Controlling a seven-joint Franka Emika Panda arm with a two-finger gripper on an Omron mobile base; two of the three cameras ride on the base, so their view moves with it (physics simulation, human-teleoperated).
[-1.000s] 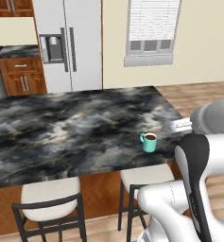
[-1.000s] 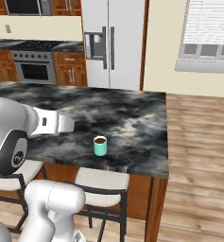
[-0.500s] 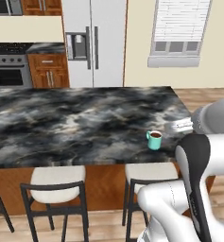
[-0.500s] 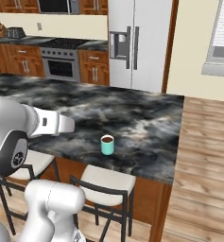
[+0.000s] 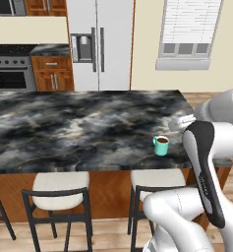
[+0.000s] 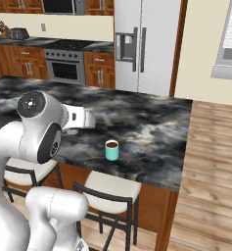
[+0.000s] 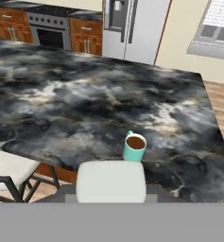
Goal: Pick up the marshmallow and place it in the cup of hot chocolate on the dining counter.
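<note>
The marshmallow (image 7: 111, 181) looms as a big off-white block at the bottom of the hand view, held in my gripper (image 7: 111, 193), which is shut on it. Just beyond it stands the teal cup of hot chocolate (image 7: 134, 146), brown liquid showing, near the front edge of the dining counter (image 7: 61, 104). From the base, the cup (image 5: 160, 145) (image 6: 111, 150) stands alone on the marbled counter (image 5: 64, 128) (image 6: 151, 127). My white hand (image 5: 183, 120) (image 6: 83, 119) hovers over the stone, short of the cup; its fingers are hidden there.
Black stools with white cushions (image 5: 59, 189) (image 5: 160, 177) (image 6: 110, 188) stand along the counter's near side. Behind the island are a steel fridge (image 5: 101, 44), a stove (image 5: 10, 74) and wood cabinets. Wood floor (image 6: 210, 162) lies past the counter's right end.
The base has driven, so the whole scene has slid rightward in both base views. The cup stays put on the counter and the arm has changed its pose.
</note>
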